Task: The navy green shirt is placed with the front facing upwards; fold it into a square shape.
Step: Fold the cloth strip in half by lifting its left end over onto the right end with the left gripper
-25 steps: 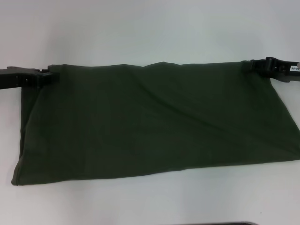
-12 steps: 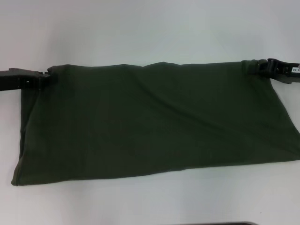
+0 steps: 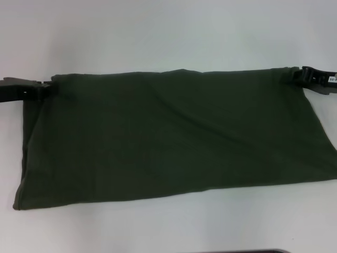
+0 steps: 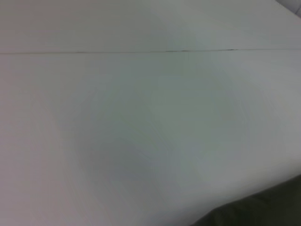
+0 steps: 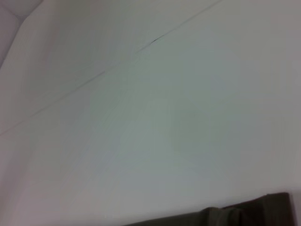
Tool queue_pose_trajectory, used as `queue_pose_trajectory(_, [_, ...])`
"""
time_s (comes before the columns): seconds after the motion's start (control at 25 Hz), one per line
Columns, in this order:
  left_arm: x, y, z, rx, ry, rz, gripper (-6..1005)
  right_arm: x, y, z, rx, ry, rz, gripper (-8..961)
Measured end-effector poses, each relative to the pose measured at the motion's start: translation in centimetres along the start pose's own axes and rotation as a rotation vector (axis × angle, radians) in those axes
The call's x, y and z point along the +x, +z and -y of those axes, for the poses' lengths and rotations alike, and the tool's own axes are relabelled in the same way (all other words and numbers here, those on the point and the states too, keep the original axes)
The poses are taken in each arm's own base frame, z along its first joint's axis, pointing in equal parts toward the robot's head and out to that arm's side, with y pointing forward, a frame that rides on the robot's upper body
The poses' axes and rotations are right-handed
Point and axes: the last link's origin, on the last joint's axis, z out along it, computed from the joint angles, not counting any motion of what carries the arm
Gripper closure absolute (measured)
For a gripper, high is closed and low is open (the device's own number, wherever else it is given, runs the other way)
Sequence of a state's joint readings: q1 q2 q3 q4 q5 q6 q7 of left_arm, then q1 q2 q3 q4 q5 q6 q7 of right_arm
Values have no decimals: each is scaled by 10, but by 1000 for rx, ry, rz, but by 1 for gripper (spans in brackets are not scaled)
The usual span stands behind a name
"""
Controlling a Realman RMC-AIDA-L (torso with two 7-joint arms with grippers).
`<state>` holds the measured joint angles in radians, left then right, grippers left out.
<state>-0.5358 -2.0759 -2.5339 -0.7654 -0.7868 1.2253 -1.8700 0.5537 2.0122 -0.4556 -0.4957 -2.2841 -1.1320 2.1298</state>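
The navy green shirt [image 3: 174,134] shows as a wide band of plain dark olive cloth across the white table in the head view, no lettering showing. Its far edge is pulled taut between my two grippers. My left gripper [image 3: 46,88] is shut on the far left corner. My right gripper [image 3: 300,78] is shut on the far right corner. The near edge lies on the table. A strip of the shirt's cloth [image 4: 263,209] appears in the left wrist view, and a bunched shirt edge [image 5: 235,214] in the right wrist view.
The white table [image 3: 168,31] extends beyond the shirt. A thin seam line [image 4: 141,52] crosses the table. A dark object's edge [image 3: 247,251] shows at the near border of the head view.
Both grippers have moved outward, left gripper further left and right gripper further right, drawing the shirt's far edge straighter and tighter. The near edge has stayed put.
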Motion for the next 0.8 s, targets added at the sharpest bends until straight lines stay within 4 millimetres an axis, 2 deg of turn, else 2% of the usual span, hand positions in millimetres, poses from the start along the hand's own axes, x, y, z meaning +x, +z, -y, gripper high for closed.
queue_pose_trajectory(0.8, [-2, 0, 5, 36, 3, 20, 949, -1, 0, 6, 34, 6, 23, 911])
